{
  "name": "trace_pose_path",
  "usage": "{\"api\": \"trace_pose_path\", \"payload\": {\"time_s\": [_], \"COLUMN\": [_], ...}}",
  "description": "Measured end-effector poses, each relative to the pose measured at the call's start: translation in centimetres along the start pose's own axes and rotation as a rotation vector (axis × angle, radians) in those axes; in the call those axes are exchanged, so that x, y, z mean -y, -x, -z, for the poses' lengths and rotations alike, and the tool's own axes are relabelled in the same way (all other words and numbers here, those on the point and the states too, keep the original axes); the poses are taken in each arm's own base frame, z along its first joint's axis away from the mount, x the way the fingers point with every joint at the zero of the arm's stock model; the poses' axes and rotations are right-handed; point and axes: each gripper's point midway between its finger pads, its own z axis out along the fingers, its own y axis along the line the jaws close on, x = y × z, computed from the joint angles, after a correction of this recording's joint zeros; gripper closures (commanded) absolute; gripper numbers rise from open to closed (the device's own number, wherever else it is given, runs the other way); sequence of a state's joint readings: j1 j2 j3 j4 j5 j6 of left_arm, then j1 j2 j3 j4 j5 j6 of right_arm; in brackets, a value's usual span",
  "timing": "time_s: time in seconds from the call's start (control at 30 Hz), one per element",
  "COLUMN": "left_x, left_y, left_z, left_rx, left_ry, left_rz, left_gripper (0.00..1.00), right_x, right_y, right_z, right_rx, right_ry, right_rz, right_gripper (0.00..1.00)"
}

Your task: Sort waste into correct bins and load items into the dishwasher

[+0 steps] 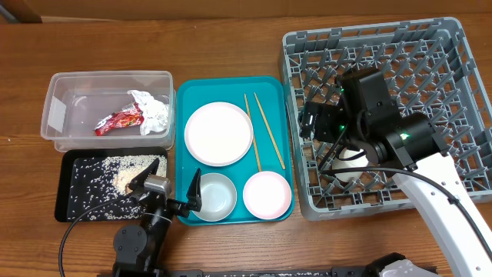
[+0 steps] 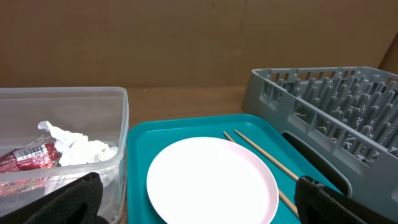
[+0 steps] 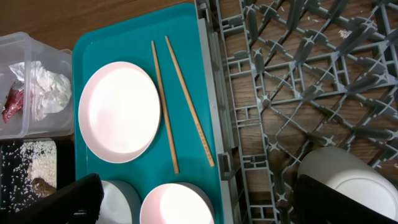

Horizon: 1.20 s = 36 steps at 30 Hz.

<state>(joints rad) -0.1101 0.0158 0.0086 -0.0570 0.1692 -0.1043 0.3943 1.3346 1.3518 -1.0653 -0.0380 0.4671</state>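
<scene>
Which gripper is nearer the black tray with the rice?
Left. The left gripper hangs open beside the black tray's right edge; the right gripper is far off over the grey rack, beyond the teal tray.

Overhead: fixed above the table (image 1: 231, 46), looking straight down, far enough to hold the clear tub (image 1: 92, 100), black tray (image 1: 63, 185), teal serving tray (image 1: 182, 100) and grey dish rack (image 1: 461, 100) together. Left wrist: low and close, facing nearly level across the round white plate (image 2: 211, 180) and chopsticks (image 2: 267, 155) toward a brown backdrop (image 2: 186, 43). Right wrist: higher, tilted steeply down over the seam between teal serving tray and grey dish rack. Common to all three: plate, chopsticks, a tub side, rack edge.
</scene>
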Motion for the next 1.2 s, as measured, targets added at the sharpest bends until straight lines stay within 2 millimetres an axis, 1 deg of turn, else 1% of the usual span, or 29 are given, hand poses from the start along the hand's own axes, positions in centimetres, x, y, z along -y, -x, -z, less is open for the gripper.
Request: {"api": "trace_pose_path", "payload": {"time_s": [0.17,0.23,0.27,0.3,0.33,0.4,0.43,0.5,0.53,0.57,0.6,0.63,0.67,0.7,0.8,0.83,0.87,0.9,1.07,1.1,1.13,1.2], "left_x": [0.0,0.0,0.0,0.0,0.0,0.0,0.0,0.0,0.0,0.0,0.0,0.0,0.0,0.0,0.0,0.0,0.0,0.0,0.0,0.0,0.0,0.0], "left_y": [0.0,0.0,0.0,0.0,0.0,0.0,0.0,0.0,0.0,0.0,0.0,0.0,0.0,0.0,0.0,0.0,0.0,0.0,0.0,0.0,0.0,0.0], "left_z": [0.0,0.0,0.0,0.0,0.0,0.0,0.0,0.0,0.0,0.0,0.0,0.0,0.0,0.0,0.0,0.0,0.0,0.0,0.0,0.0,0.0,0.0], "left_rx": [0.000,0.000,0.000,0.000,0.000,0.000,0.000,0.000,0.000,0.000,-0.001,-0.001,-0.001,-0.001,-0.002,-0.002,-0.002,-0.001,-0.002,-0.002,-0.002,-0.002], "left_ry": [0.000,0.000,0.000,0.000,0.000,0.000,0.000,0.000,0.000,0.000,0.000,0.000,0.000,0.000,0.000,0.000,0.000,0.000,0.000,-0.001,0.000,0.000], "left_rz": [0.000,0.000,0.000,0.000,0.000,0.000,0.000,0.000,0.000,0.000,0.000,0.000,0.000,0.000,0.000,0.000,0.001,0.000,0.001,0.000,0.000,0.000], "left_gripper": [0.00,0.00,0.00,0.00,0.00,0.00,0.00,0.00,0.00,0.00,0.00,0.00,0.00,0.00,0.00,0.00,0.00,0.00,0.00,0.00,0.00,0.00], "right_x": [-0.1,-0.9,-1.7,-2.5,-3.2,-4.8,-5.6,-7.1,-7.8,-8.9,-9.3,-9.7,-10.6,-11.4,-13.8,-14.5,-14.7,-14.7,-13.5,-13.3,-13.1,-13.1], "right_y": [0.1,1.0,1.4,1.4,1.2,-0.3,-1.4,-4.4,-6.1,-9.4,-10.5,-11.9,-14.2,-15.0,-15.4,-15.6,-15.8,-16.1,-18.0,-18.3,-18.5,-18.6], "right_z": [0.0,0.0,0.1,0.2,0.2,0.4,0.4,0.1,-0.2,-1.1,-1.5,-2.2,-3.7,-4.9,-7.4,-8.5,-9.3,-10.4,-14.2,-14.7,-15.0,-15.3], "right_rx": [0.003,0.038,0.049,0.047,0.033,-0.032,-0.074,-0.170,-0.218,-0.303,-0.325,-0.351,-0.388,-0.386,-0.344,-0.335,-0.336,-0.346,-0.421,-0.433,-0.440,-0.443], "right_ry": [0.005,0.043,0.082,0.124,0.161,0.235,0.263,0.287,0.288,0.270,0.259,0.238,0.208,0.204,0.235,0.239,0.234,0.223,0.157,0.149,0.143,0.142], "right_rz": [0.000,0.003,0.006,0.010,0.014,0.053,0.079,0.140,0.178,0.257,0.292,0.337,0.410,0.443,0.494,0.502,0.508,0.512,0.513,0.513,0.512,0.511], "right_gripper": [0.00,0.00,0.07,0.10,0.11,0.11,0.11,0.12,0.16,0.19,0.22,0.30,0.33,0.34,0.40,0.41,0.42,0.43,0.44,0.44,0.47,0.51]}}
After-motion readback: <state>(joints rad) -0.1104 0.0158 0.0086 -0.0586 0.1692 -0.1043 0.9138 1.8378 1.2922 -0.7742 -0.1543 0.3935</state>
